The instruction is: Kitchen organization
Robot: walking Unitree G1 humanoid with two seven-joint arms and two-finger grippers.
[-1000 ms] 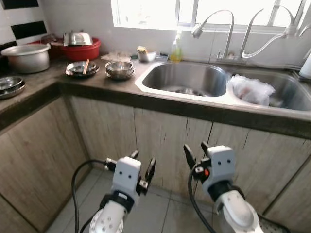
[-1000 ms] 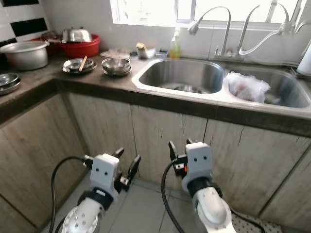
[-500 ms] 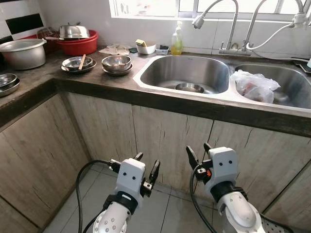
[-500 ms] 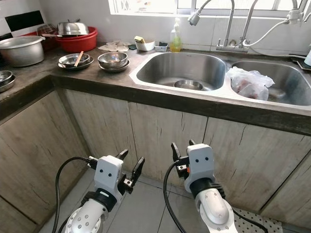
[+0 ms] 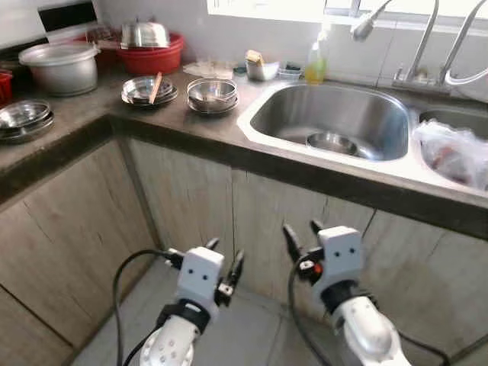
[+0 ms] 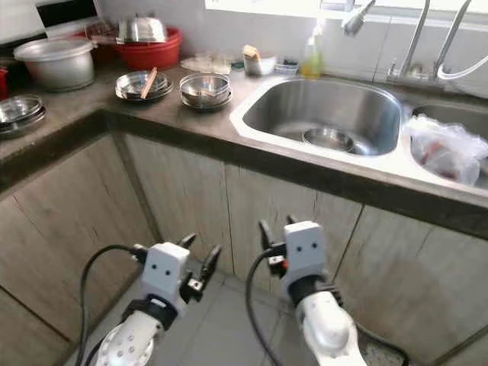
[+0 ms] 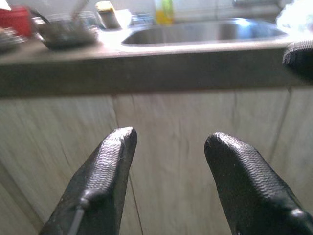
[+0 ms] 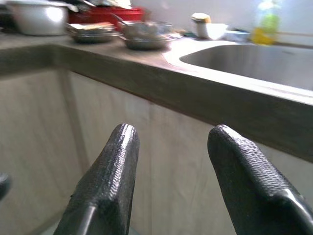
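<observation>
Stacked steel bowls sit on the dark counter beside the double sink. To their left is a steel plate holding a wooden stick. One steel bowl lies inside the left basin. A crumpled plastic bag fills the right basin. My left gripper and right gripper hang low in front of the cabinet doors, both open and holding nothing. The wrist views look past the left fingers and right fingers at the counter edge.
A red basin with a steel lid and a grey pot stand at the back left. More steel plates are stacked on the side counter. A green soap bottle and a small dish sit by the taps. Tiled floor lies below.
The whole view has shifted right and dipped, so the camera turned left toward the corner counter. Both grippers stay low and open.
</observation>
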